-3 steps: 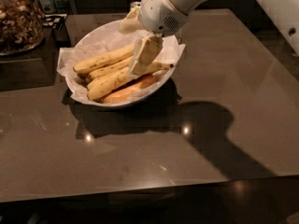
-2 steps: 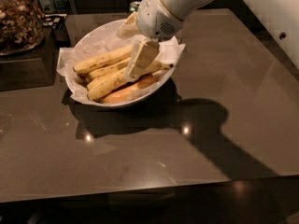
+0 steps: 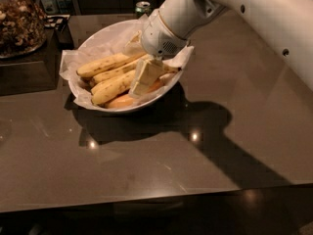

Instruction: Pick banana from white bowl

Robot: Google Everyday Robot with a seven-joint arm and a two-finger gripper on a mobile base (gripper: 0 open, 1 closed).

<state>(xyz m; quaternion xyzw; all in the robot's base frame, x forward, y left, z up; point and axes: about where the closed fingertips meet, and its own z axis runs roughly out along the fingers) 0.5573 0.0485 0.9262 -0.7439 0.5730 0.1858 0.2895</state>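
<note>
The white bowl [image 3: 88,43], lined with crinkled white paper, stands on the dark table at the upper left of centre. Several yellow bananas [image 3: 105,65] lie side by side in it, pointing left to right. My gripper [image 3: 142,80] hangs from the white arm [image 3: 254,13] that comes in from the upper right. It is down inside the bowl at the right ends of the bananas and touches or nearly touches them. The arm's wrist hides the bowl's back right rim.
A glass jar of nuts [image 3: 17,23] stands on a dark block at the far left. A green can [image 3: 143,6] sits behind the bowl. The brown tabletop [image 3: 161,170] ends at a front edge near the bottom.
The gripper has moved down and slightly left, deeper into the bowl onto the bananas. The bowl and bananas have not shifted.
</note>
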